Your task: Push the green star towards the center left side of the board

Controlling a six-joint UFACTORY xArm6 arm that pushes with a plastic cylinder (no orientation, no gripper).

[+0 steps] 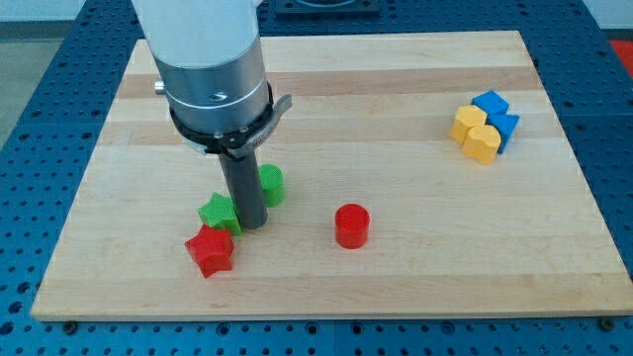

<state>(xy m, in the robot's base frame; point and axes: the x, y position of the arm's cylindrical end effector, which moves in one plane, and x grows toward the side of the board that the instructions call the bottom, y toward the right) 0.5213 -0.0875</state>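
On wooden board (396, 99) over blue pegboard (40, 99), my tip (253, 226) touching green star (219, 213).

Light bright and even, from overhead. Wooden board (396, 287) evenly lit edge to edge, no glare patches on the grain. Soft, short shadows only: a faint one under the red cylinder (351, 225), another beneath the yellow blocks (476, 133) near the right edge. Mild sheen on the metal collar (216, 89) of the arm. Focus sharp throughout; corners show no obvious bending.
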